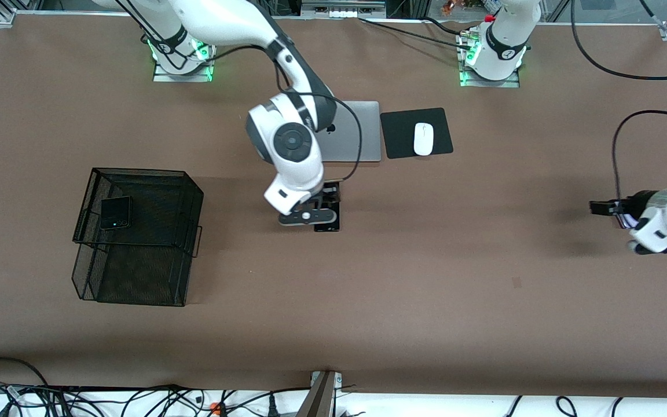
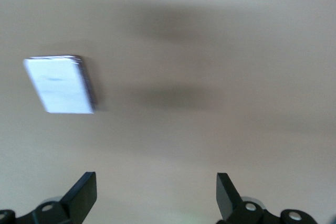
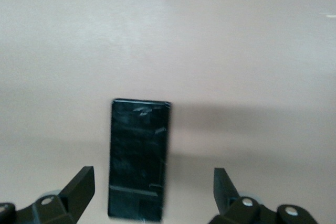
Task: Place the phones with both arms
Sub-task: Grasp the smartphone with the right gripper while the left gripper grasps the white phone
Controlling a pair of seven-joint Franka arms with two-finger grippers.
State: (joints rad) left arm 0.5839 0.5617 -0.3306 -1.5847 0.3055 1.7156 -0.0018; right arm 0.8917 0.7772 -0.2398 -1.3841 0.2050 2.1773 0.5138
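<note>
On the worktop (image 1: 426,260) I log: slab phone (image 3: 138,158) beneath right gripper (image 3: 152,192), fingers spread; lavender-white flip phone (image 2: 60,85) near left gripper (image 2: 156,195), fingers spread; black flip phone (image 1: 116,212) in mesh basket (image 1: 189,191).

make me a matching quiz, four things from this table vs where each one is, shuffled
Things
1. black flip phone
2. slab phone
3. pale flip phone
4. white mouse

Places
A. on the black mouse pad
B. on the bare table under the open right gripper
C. inside the black mesh basket
D. on the table under the open left gripper

Pairs: 1-C, 2-B, 3-D, 4-A
</note>
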